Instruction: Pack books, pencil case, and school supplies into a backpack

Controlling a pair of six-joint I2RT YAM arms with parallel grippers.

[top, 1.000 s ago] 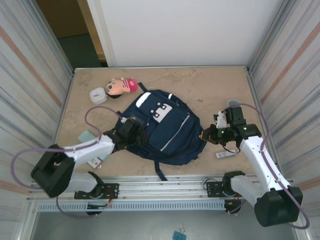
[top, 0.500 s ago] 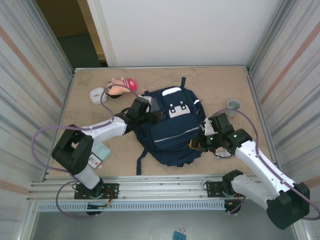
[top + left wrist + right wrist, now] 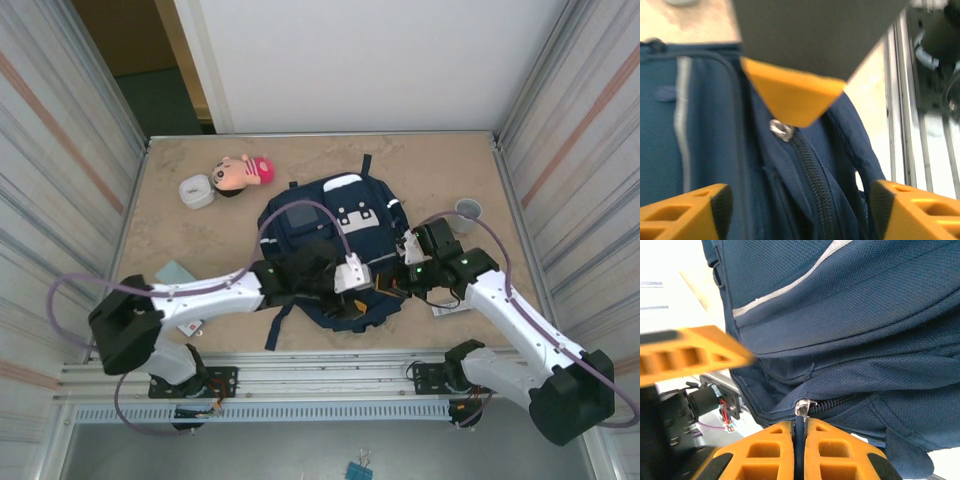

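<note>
Right gripper (image 3: pixel 799 426) tight on backpack (image 3: pixel 850 305) zipper pull (image 3: pixel 803 407)

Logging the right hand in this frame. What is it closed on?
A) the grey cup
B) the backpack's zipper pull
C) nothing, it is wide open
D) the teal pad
B: in the right wrist view the right hand has its fingers pressed together on the zipper pull of the navy backpack.

backpack (image 3: pixel 865 305): navy mesh, pale stripe (image 3: pixel 790 286) toward 12 o'clock
zipper pull (image 3: pixel 802 407): 6 o'clock, pinched by right gripper (image 3: pixel 799 427)
</note>
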